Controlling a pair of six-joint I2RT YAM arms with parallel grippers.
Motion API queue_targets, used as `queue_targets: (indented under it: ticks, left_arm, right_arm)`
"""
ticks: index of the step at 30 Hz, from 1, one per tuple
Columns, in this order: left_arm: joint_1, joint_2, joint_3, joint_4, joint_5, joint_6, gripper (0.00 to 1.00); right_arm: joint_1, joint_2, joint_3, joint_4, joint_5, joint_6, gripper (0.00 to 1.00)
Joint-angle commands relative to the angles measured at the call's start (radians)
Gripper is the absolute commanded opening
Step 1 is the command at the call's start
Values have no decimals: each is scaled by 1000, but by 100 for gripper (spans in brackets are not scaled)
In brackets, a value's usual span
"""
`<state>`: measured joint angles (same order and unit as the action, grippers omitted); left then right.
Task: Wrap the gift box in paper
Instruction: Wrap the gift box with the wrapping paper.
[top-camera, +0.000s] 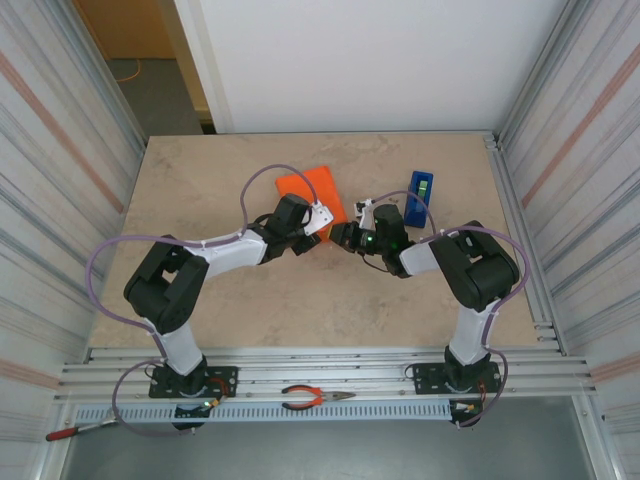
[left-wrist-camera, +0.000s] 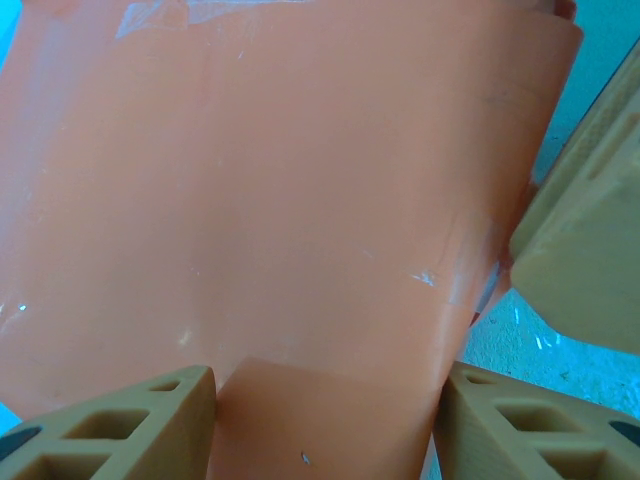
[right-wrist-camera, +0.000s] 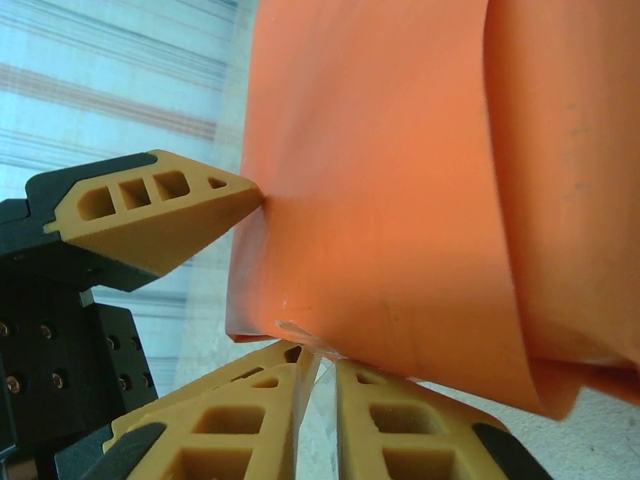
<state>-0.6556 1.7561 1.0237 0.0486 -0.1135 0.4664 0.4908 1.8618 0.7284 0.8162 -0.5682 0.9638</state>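
Note:
The gift box (top-camera: 315, 192) stands tilted off the table at centre, with the orange paper (left-wrist-camera: 300, 190) folded over it. My left gripper (top-camera: 320, 222) holds it from the near left. In the left wrist view the papered box fills the gap of that gripper (left-wrist-camera: 325, 430) and touches both fingers. My right gripper (top-camera: 346, 236) is at the box's right edge. Its jaws (right-wrist-camera: 325, 400) stand a narrow slit apart under the paper's lower edge (right-wrist-camera: 400, 330), with a strip of clear tape (right-wrist-camera: 300, 335) running from the paper into the slit.
A blue tape dispenser (top-camera: 420, 190) stands just right of the right gripper. Orange-handled pliers (top-camera: 305, 399) lie on the rail near the arm bases. Corrugated walls close in both sides of the beige table (top-camera: 220, 180).

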Motion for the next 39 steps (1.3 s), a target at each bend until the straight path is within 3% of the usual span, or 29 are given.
queue_targets:
  ticks: [1,39]
  left_arm:
    - [7,4,9,-51,23,-23,57]
    - [7,9,14,-57,26,-24,55]
  right_arm:
    - [-5,-14,-15,3,18,10,19]
    - [-17,-14,-3,54,-4,70,33]
